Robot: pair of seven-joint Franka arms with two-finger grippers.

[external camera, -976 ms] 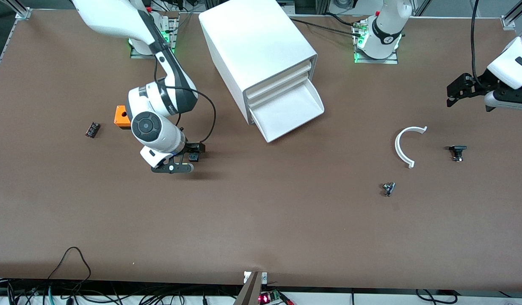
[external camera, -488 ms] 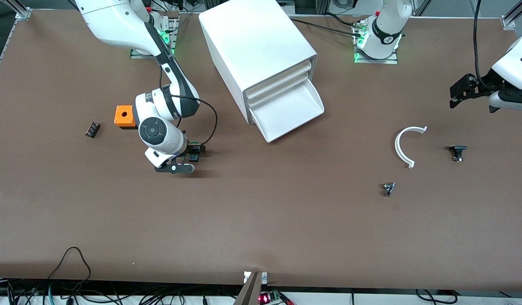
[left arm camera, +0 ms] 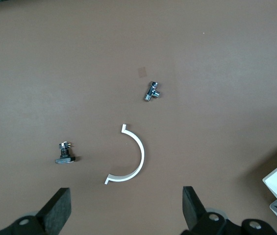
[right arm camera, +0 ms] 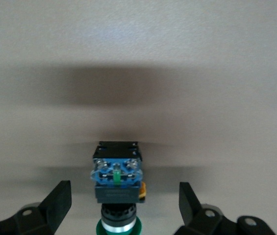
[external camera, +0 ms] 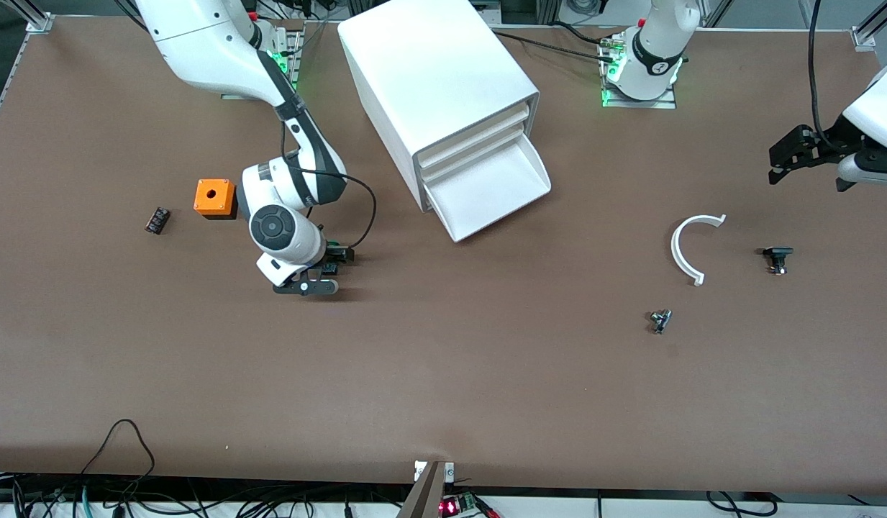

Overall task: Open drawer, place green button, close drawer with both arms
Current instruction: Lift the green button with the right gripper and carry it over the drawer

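The button [right arm camera: 116,181] lies on its side on the table, green cap toward my right wrist, blue-and-black body away from it. My right gripper [right arm camera: 123,192] is open and low over the table, one finger on each side of the button without touching it. In the front view the right gripper [external camera: 335,260] hides nearly all of the button. The drawer [external camera: 486,188], the lowest one in the white cabinet [external camera: 429,79], stands pulled out and empty. My left gripper [external camera: 774,167] is open and empty, up in the air over the left arm's end of the table; it also shows in its wrist view [left arm camera: 124,196].
An orange box [external camera: 214,198] and a small dark block [external camera: 157,219] lie near the right arm. A white curved piece [external camera: 691,244], a black-capped part [external camera: 777,257] and a metal fitting [external camera: 660,320] lie under the left arm. Cables hang at the table's front edge.
My right gripper has shifted a little toward the cabinet and come lower around the button. My left gripper has drifted slightly outward toward the table's end. Nothing was grasped.
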